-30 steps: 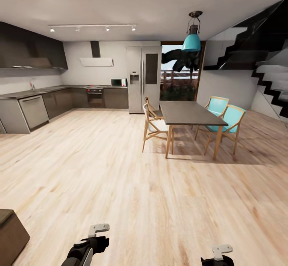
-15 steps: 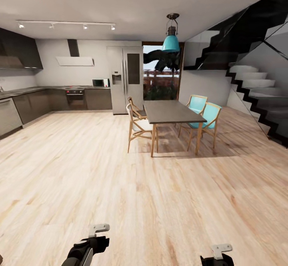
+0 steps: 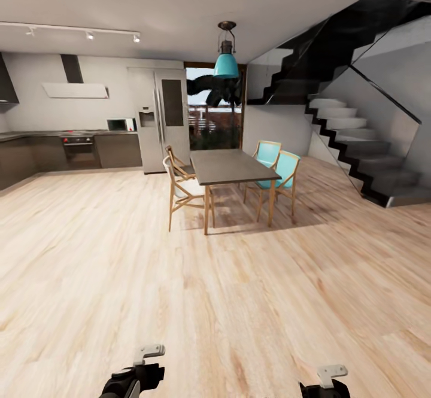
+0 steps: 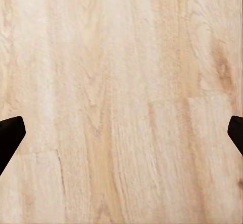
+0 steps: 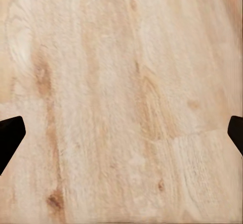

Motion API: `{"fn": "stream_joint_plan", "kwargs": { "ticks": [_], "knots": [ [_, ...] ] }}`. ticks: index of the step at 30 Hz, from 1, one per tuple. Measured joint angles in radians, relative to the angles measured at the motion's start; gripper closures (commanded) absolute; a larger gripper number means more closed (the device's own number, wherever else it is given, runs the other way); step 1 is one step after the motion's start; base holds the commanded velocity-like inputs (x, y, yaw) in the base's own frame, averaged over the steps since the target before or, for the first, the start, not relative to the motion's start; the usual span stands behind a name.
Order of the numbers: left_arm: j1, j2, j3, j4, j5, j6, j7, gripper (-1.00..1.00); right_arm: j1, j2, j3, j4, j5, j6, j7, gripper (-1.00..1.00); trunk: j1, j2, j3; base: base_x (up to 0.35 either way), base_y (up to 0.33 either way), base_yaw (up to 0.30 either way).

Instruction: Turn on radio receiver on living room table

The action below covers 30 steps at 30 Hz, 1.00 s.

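Observation:
The radio receiver, the glossy grey low table and the living room's sofa are out of view. Both arms hang low over light wood floor (image 3: 215,302). In the head view, my left gripper (image 3: 136,379) and my right gripper (image 3: 326,386) sit at the bottom edge. The left wrist view has my left gripper (image 4: 121,138) open, its dark fingertips (image 4: 9,137) far apart with bare floor between them. My right gripper (image 5: 121,138) is open the same way, fingertips (image 5: 9,135) wide over floorboards.
Ahead stands a dark-topped dining table (image 3: 230,167) on wooden legs, with wooden chairs (image 3: 179,191) and turquoise chairs (image 3: 281,176), under a teal pendant lamp (image 3: 226,63). The dark-cabinet kitchen (image 3: 78,146) and fridge (image 3: 158,119) lie far left; a staircase (image 3: 353,146) rises at right.
The camera has turned to the right: kitchen and dining table slid left in the picture and more of the staircase came into view. Both grippers hold the same pose.

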Motion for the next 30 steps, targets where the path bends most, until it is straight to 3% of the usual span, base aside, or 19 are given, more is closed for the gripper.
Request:
{"fn": "stream_joint_plan", "kwargs": {
  "ticks": [30],
  "knots": [
    [0.000, 0.002, 0.001, 0.002, 0.000, -0.004, 0.001, -1.00, 0.000, 0.001, -0.002, 0.000, -0.002, 0.000, 0.000, -1.00, 0.000, 0.000, 0.000, 0.000, 0.000, -0.279]
  ]
}}
